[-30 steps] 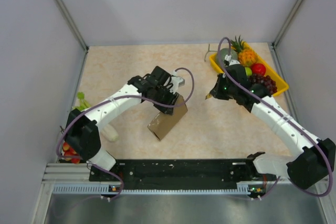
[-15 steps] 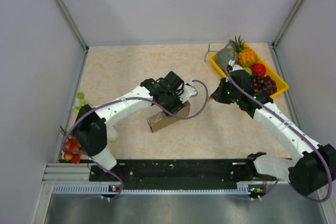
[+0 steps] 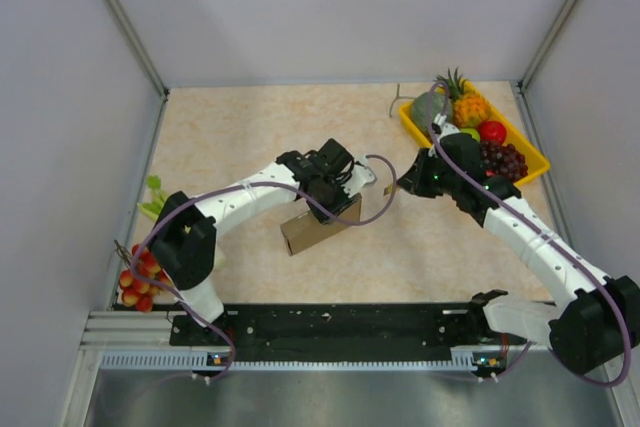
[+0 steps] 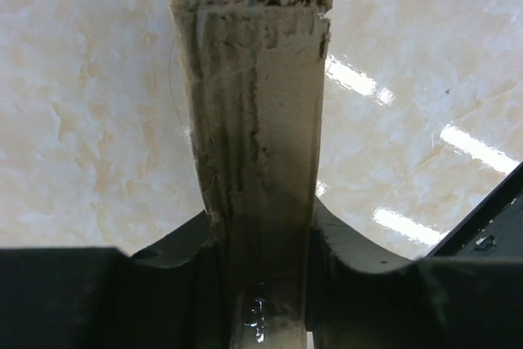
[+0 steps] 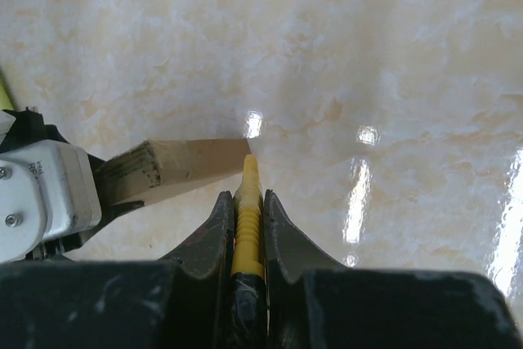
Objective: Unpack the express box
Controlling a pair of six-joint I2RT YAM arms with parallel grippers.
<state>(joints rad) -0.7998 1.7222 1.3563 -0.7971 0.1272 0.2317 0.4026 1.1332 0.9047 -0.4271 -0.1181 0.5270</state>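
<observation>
Over marbled beige tabletop (image 3: 230, 127), left gripper (image 4: 261, 217) clamps the unopened-looking flat brown cardboard box (image 4: 253, 96), just ahead of the slim yellow tool (image 5: 248, 173) that right gripper (image 5: 243, 199) pinches.

Top view bright, even overhead light, faint soft shadows, sharp throughout. Both wrist views: glossy desk (image 4: 425, 161) throws white glare streaks, mostly right side. Underexposed left gripper (image 4: 263, 218) housing, near black. Close-range box (image 4: 253, 120) is soft; its lower end smears out of focus.
</observation>
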